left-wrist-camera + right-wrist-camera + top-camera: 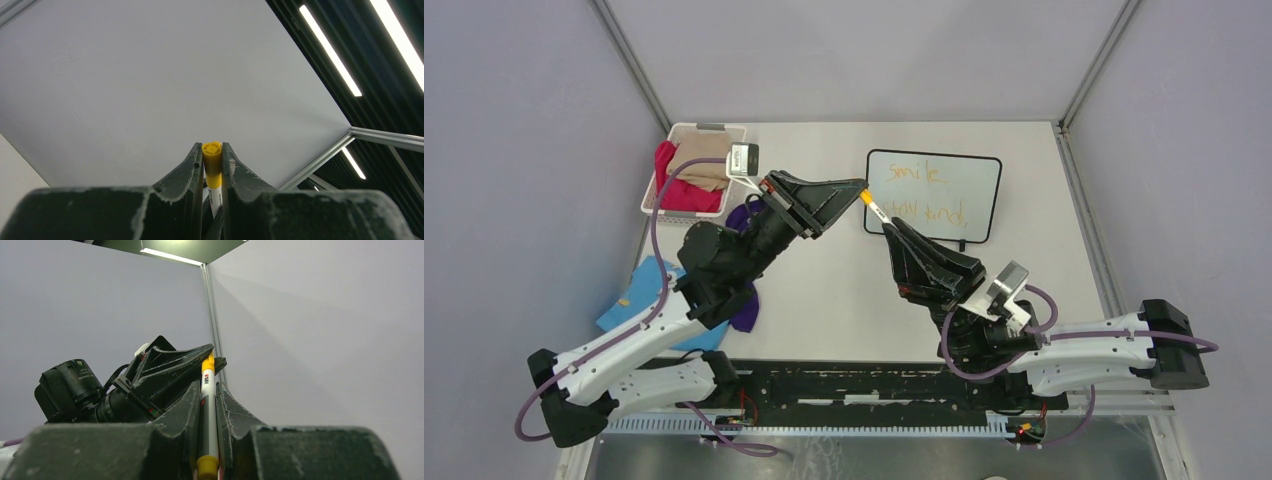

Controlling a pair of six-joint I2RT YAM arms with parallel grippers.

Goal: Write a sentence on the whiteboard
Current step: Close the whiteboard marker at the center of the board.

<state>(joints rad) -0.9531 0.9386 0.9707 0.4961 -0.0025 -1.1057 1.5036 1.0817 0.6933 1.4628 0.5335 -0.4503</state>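
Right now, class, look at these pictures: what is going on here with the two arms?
Both arms hold one marker between them: the right tool grips its white barrel, the left tool is shut on its yellow end. The whiteboard beside them already carries the sentence, orange "smile" above "stay kind", so the writing looks done.

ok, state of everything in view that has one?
whiteboard: written on.
sentence: two orange lines, "smile" over "stay kind".
marker: lifted off the table, cap looks on.
left claw: shut on marker's yellow cap end.
right claw: shut on marker's barrel.
basket: holds cloths.
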